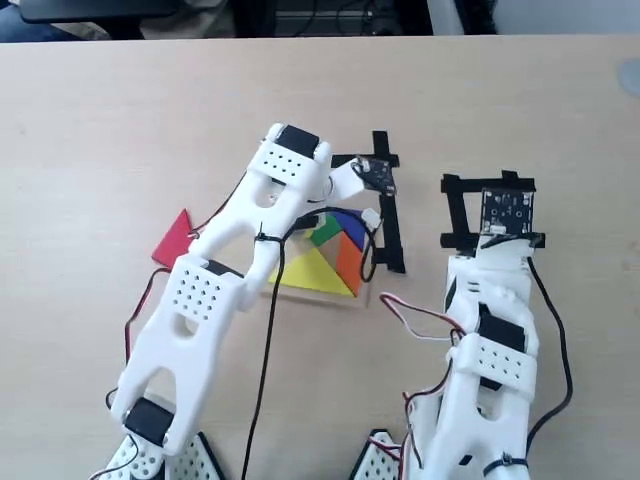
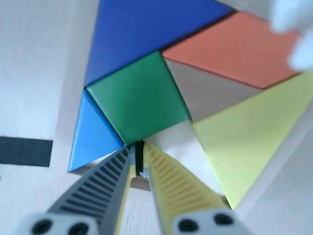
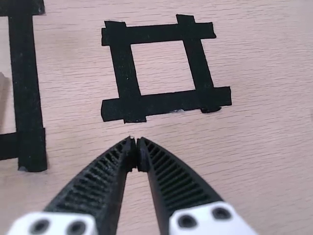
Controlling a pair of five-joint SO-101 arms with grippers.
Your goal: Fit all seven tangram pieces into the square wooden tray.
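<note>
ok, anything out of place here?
The red triangular tangram piece lies loose on the wooden table, apart from the square wooden tray. The tray shows a bare triangular gap beside the green square piece.

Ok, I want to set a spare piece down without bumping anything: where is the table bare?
Bare: the far stretch of table beyond the red triangle and both arms, and the patch right of the black tape square. Crowded: the tray, under the left arm, and the gap between the arms, edged by wires.
</note>
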